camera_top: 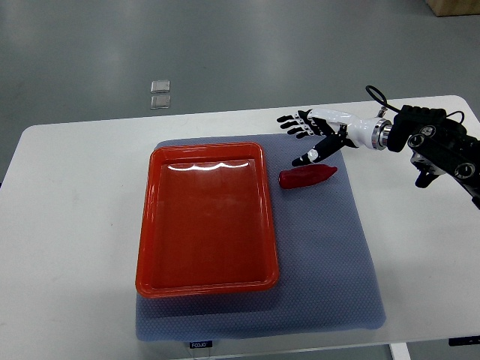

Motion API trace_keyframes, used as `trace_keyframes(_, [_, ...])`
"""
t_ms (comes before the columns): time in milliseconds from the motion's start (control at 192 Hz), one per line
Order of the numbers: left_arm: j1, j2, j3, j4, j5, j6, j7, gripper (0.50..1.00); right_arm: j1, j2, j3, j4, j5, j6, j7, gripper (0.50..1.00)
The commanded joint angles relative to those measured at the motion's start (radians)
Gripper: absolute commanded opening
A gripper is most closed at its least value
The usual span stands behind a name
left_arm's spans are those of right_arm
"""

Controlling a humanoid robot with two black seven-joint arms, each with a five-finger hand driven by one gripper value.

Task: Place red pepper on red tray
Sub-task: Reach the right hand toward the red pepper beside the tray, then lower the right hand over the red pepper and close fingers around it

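I am looking down at the desk [82, 225], which is carrying a mat [330, 262] spread across its middle. The tray [206, 217] is lying on the left half of that mat, its long side running away from me. The pepper [307, 176] is resting on the mat just to the right of the tray's far right corner, apart from the rim. The right robot hand [309, 139] is reaching in from the right edge, sitting just behind the pepper with one fingertip [298, 160] pointing down close beside it. Beyond the desk's far edge, two small packets [160, 94] are lying on the floor [240, 45], one behind the other.
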Motion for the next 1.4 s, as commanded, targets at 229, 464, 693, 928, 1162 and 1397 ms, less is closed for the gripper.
trace_keyframes(229, [0.0, 0.0, 0.001, 0.0, 0.0, 0.0, 0.0, 1.0, 0.144, -0.005, -0.271, 0.006, -0.233, -0.068, 0.01, 0.909])
trace_keyframes(464, [0.0, 0.0, 0.001, 0.0, 0.0, 0.0, 0.0, 1.0, 0.183, 0.009, -0.409, -0.005, -0.258, -0.127, -0.042, 0.87])
trace_keyframes(693, [0.0, 0.0, -0.001, 0.0, 0.0, 0.0, 0.0, 1.0, 0.169, 0.014, -0.407, -0.028, -0.257, -0.13, -0.064, 0.832])
trace_keyframes(928, [0.0, 0.0, -0.001, 0.0, 0.0, 0.0, 0.0, 1.0, 0.161, 0.075, -0.409, -0.048, -0.257, -0.14, -0.065, 0.809])
trace_keyframes(1162, [0.0, 0.0, 0.001, 0.0, 0.0, 0.0, 0.0, 1.0, 0.15, 0.098, -0.407, -0.072, -0.257, -0.143, -0.076, 0.791])
trace_keyframes(1397, [0.0, 0.0, -0.001, 0.0, 0.0, 0.0, 0.0, 1.0, 0.152, 0.098, -0.41, -0.072, -0.256, -0.142, -0.076, 0.65])
